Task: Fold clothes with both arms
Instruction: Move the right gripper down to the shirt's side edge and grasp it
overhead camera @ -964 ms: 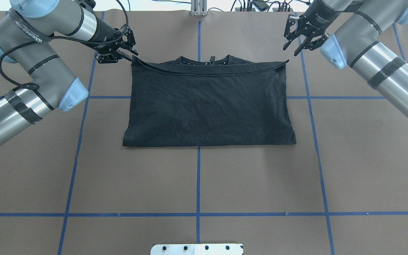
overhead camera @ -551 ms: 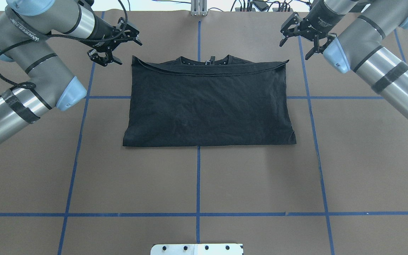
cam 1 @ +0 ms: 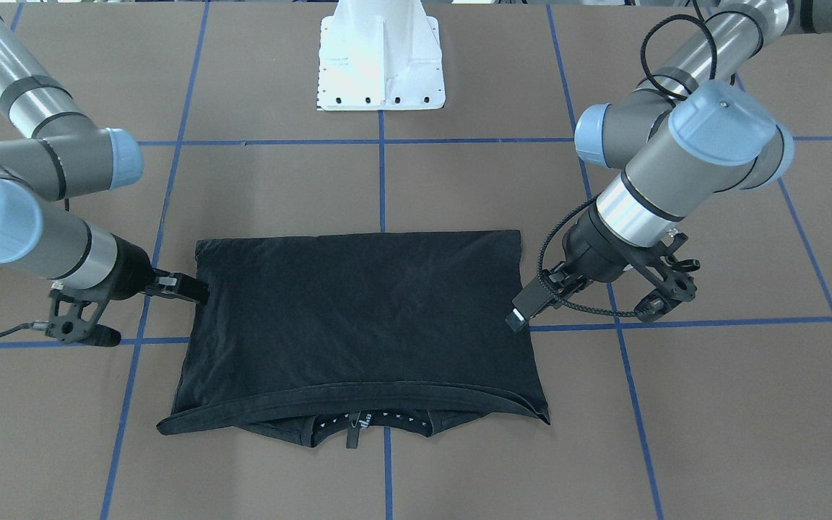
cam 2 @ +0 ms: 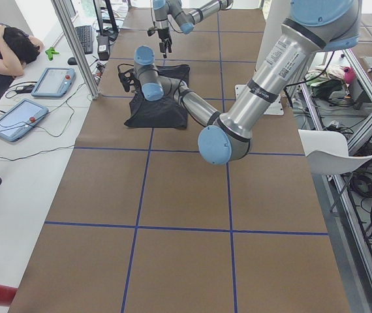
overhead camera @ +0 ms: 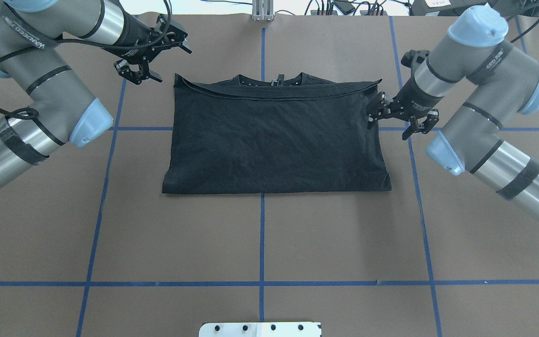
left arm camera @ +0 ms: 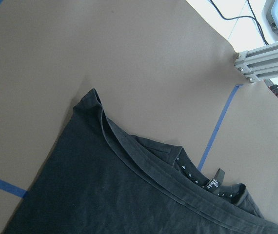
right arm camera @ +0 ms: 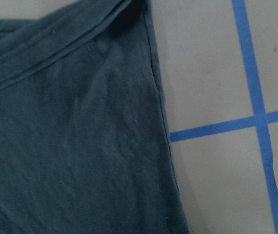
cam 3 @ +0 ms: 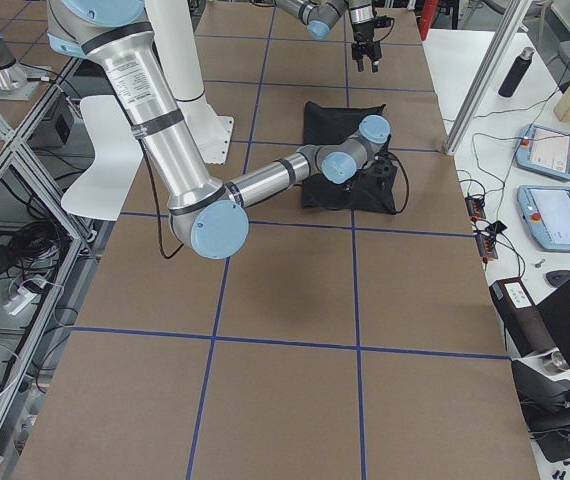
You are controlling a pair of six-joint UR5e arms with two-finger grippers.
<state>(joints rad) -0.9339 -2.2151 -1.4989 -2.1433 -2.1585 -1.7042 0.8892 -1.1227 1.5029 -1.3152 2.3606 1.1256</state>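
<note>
The black skirt lies flat on the brown table, waistband at the far edge (cam 1: 362, 419). My left gripper (overhead camera: 172, 63) hovers open just beyond the skirt's far left corner, holding nothing; that corner (left arm camera: 92, 97) shows in its wrist view. At the middle of the skirt's right edge my right gripper (overhead camera: 390, 125) stands open and low. One of its fingertips (cam 1: 188, 287) is at the cloth's edge, the other is over bare table. Its wrist view shows this edge (right arm camera: 161, 112) but no fingers.
The white pedestal (cam 1: 380, 65) stands on the robot's side of the skirt. Blue tape lines (overhead camera: 262, 243) grid the table. An aluminium post (overhead camera: 262, 10) and cables sit at the far edge. A person (cam 2: 3, 49) sits at a side desk with tablets.
My right gripper has come from beyond the skirt's far right corner down to the middle of its right edge. The left gripper drew slightly away from the far left corner and opened.
</note>
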